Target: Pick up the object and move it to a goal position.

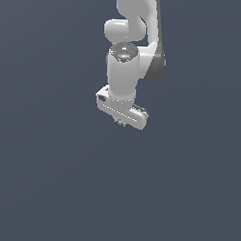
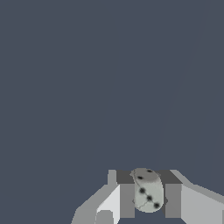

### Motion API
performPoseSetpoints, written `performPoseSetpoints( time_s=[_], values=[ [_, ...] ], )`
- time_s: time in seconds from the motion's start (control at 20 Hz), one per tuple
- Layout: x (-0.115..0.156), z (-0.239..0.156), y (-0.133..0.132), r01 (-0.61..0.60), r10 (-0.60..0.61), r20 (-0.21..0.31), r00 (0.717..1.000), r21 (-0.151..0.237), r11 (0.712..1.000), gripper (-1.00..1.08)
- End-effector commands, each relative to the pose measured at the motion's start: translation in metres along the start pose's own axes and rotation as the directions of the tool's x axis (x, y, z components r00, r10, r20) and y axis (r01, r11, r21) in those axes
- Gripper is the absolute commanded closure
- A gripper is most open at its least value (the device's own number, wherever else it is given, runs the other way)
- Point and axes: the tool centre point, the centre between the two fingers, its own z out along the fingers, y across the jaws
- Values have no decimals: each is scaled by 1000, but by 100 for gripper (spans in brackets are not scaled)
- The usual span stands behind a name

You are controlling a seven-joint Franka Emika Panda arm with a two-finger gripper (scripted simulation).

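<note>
In the wrist view the object [image 2: 147, 190] is a small pale grey-tan rounded piece with dark dots on it. It sits between the two grey fingertip pads [image 2: 127, 199], which press it from both sides. My gripper [image 2: 148, 197] is shut on it. In the exterior view the white arm hangs down in the upper middle and the gripper [image 1: 120, 122] points downward. Only a tiny speck of the object [image 1: 120, 123] shows below the hand there. The fingers are mostly hidden by the hand.
A plain dark blue-grey surface [image 1: 49, 189] fills both views. No other objects or edges show.
</note>
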Motion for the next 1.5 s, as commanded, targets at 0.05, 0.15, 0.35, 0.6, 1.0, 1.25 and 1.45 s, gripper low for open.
performPoseSetpoints(
  time_s=[0.05,0.15,0.35,0.6,1.0,1.25,1.45],
  values=[
    [7,-37,-2,0,0,1,1000,-1,1000,108],
    [12,-57,-3,0,0,1,1000,-1,1000,108],
    [21,-98,-6,0,0,1,1000,-1,1000,108],
    [32,-147,-10,0,0,1,1000,-1,1000,108],
    [48,-211,-15,1,-1,1,1000,-1,1000,108],
    [56,-241,-19,1,-1,1,1000,0,1000,108],
    [61,-258,-20,1,-1,1,1000,0,1000,108]
  ],
)
